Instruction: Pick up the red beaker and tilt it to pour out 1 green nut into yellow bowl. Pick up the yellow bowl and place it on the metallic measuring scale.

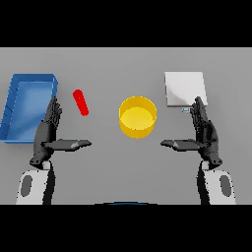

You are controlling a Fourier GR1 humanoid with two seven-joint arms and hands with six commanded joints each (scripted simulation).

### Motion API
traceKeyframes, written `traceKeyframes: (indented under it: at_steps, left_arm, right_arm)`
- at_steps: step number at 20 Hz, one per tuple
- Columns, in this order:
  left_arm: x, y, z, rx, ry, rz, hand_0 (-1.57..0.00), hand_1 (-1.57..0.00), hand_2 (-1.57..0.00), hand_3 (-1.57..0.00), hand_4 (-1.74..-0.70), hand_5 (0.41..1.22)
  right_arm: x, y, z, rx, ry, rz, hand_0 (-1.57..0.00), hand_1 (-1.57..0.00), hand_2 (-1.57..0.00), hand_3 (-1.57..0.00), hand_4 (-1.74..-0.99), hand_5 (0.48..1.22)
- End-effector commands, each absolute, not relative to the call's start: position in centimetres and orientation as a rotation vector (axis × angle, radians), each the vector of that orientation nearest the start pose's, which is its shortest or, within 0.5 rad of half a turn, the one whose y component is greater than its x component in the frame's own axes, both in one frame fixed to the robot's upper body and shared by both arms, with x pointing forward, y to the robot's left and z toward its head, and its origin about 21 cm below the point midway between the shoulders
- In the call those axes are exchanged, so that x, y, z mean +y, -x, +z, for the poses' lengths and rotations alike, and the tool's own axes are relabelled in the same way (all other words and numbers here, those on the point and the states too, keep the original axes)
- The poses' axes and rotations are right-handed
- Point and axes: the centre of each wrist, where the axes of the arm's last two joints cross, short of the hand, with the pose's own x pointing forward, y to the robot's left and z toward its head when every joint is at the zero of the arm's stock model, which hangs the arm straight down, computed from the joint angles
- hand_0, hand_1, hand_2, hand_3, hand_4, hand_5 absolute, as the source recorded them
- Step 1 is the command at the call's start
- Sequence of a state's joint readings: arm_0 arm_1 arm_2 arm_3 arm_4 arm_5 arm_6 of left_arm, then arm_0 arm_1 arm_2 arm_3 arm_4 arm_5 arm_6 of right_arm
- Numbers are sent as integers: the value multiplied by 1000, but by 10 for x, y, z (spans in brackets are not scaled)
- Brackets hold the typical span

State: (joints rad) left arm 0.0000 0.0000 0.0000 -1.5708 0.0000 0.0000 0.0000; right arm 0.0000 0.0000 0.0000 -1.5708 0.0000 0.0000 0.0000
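Red beaker (80, 102) untouched; both hands' fingers (52, 114) straight, holding nothing

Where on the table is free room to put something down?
Bare table lies in front of the yellow bowl, between the left hand and right hand, and along the far edge. It is tighter between the blue tray, red beaker and left hand.
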Motion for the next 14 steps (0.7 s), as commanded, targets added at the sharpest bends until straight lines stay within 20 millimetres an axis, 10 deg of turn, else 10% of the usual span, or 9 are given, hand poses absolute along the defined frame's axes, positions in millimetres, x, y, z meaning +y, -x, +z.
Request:
traceKeyframes:
  at_steps: [1, 14]
  left_arm:
    - [230, -249, -2, -1570, -1, 1, 1, 1, 1, 1, -1204, 652]
    - [229, -233, 15, -1569, -87, -218, 1, 1, 1, 1, -1230, 662]
  right_arm:
    - [-229, -249, -2, -1571, 1, -1, 1, 1, 1, 1, -1245, 681]
    - [-234, -222, 10, -1696, 204, 292, 1, 1, 1, 1, -1245, 681]
